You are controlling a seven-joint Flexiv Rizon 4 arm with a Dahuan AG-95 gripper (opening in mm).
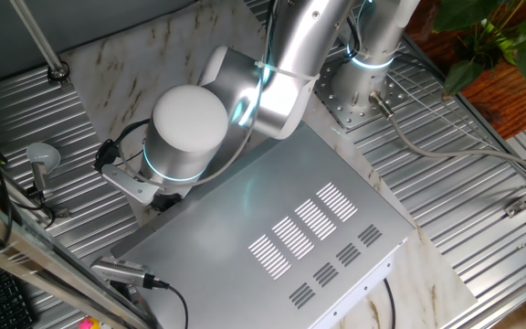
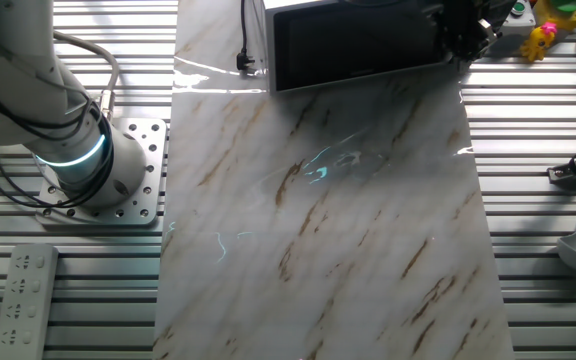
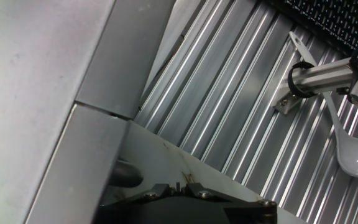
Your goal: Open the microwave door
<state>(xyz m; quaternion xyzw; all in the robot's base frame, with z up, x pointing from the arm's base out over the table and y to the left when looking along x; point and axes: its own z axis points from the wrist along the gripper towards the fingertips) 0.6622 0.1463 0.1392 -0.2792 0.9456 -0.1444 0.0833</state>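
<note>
From one fixed view, the microwave point(image 1: 281, 228) sits on a marble slab point(image 1: 144, 55) under my arm. From the other, its door point(image 2: 353, 45) looks closed, my gripper point(image 2: 465, 35) at its corner. Hand view: ribbed table point(image 3: 229, 106); finger opening indiscernible.

The microwave point(image 3: 36, 81) fills the side left of the gripper point(image 3: 179, 202); ribbed table point(image 3: 241, 106) lies beyond

Even bright light, glare streaks, close metal blurred.
</note>
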